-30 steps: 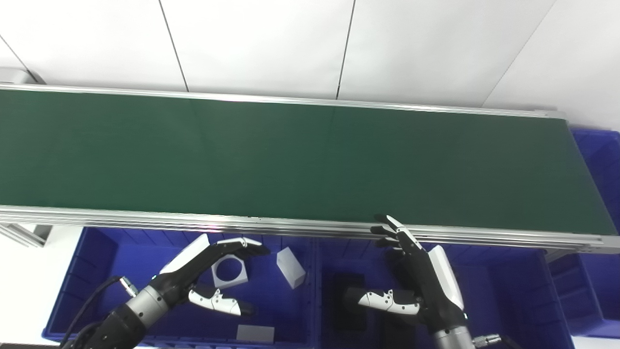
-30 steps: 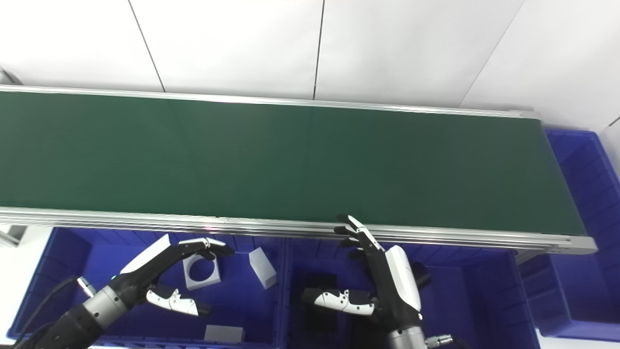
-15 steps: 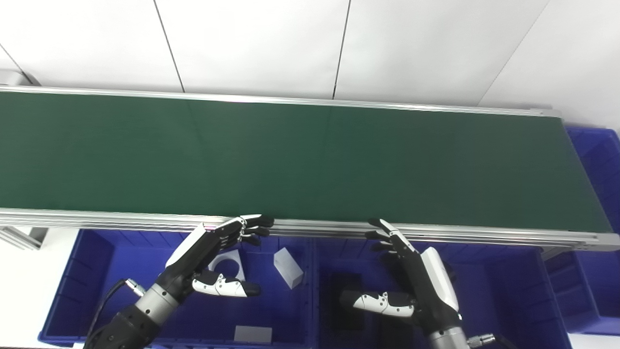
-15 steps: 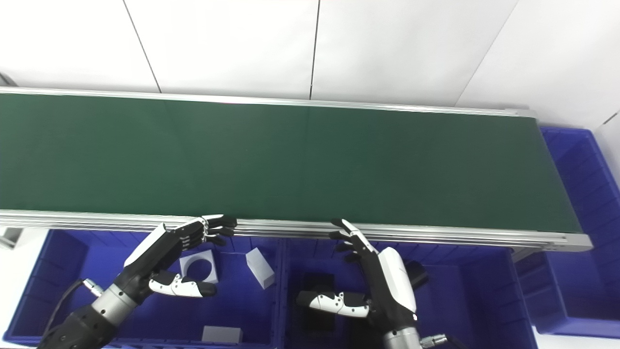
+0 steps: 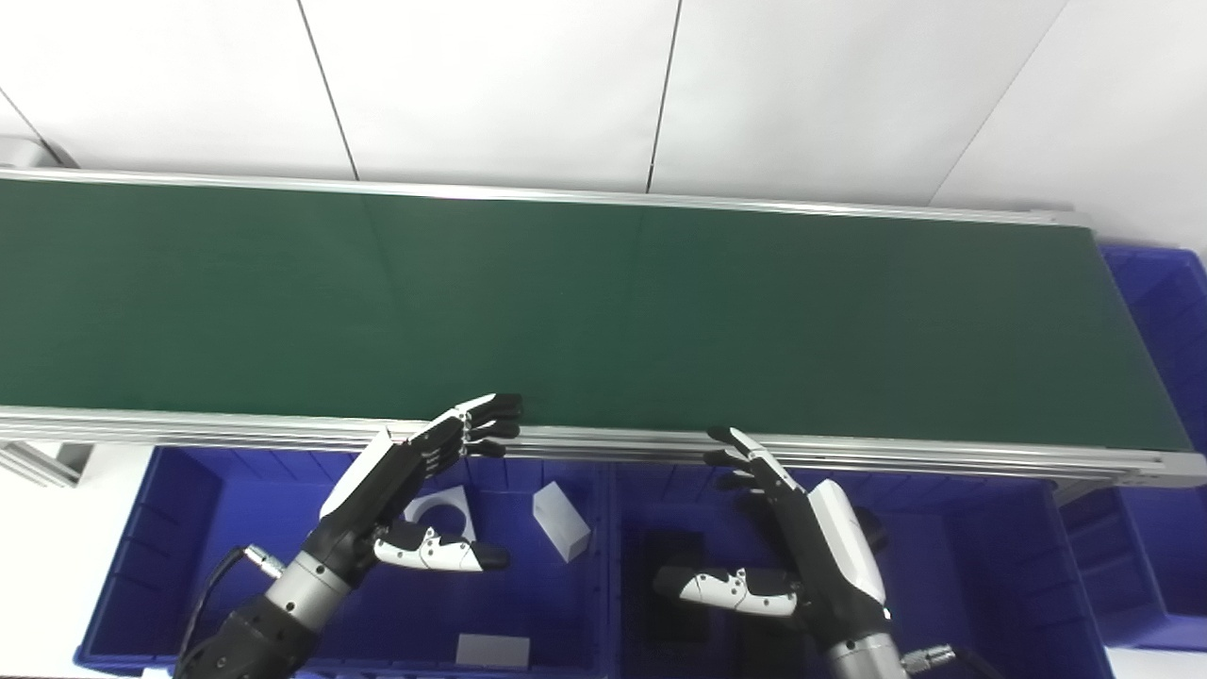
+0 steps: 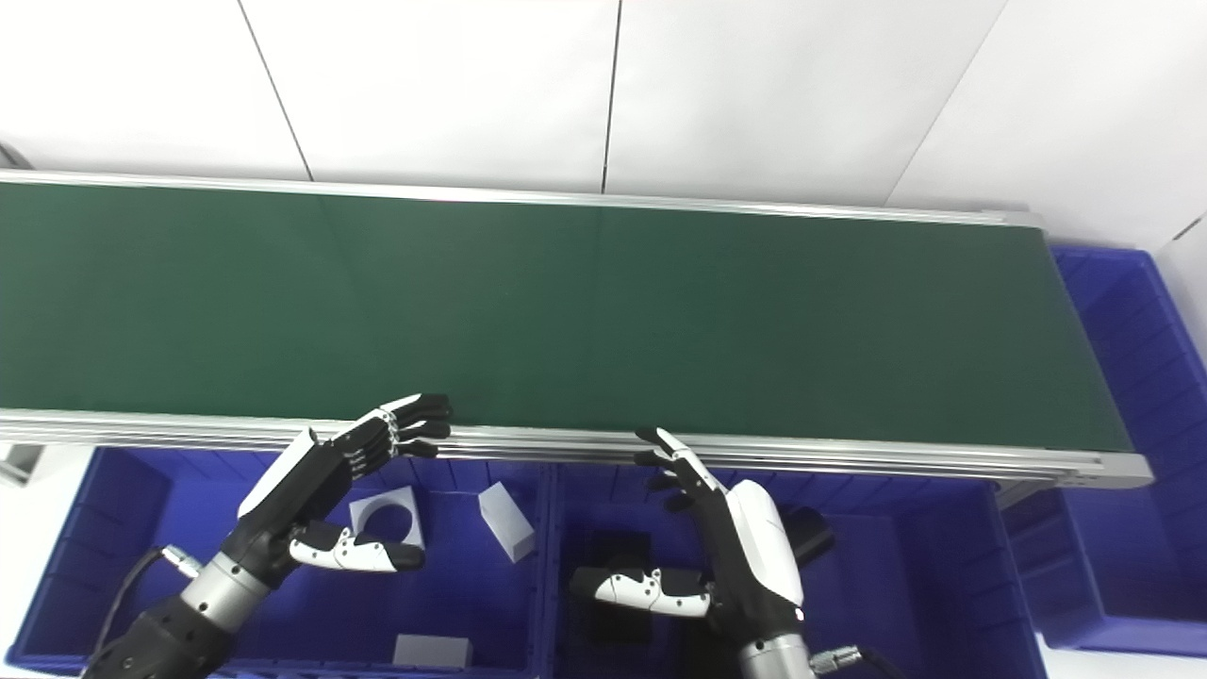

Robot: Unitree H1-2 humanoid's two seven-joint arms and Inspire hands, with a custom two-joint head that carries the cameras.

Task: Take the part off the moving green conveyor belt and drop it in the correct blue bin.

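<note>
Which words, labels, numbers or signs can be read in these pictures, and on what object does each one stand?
None: no readable text on the green conveyor belt, the blue bins, the white parts, the left hand or the right hand.

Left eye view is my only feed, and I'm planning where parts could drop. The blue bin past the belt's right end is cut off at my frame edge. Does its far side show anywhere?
Observer: Yes. In the right eye view the end bin shows its right rim, with a white surface beyond it.
Operator: And the dark sliver behind the right robot hand?
Observer: More of it shows there. It looks like a black part lying in the front bin, just right of the right robot hand, which is open.
</note>
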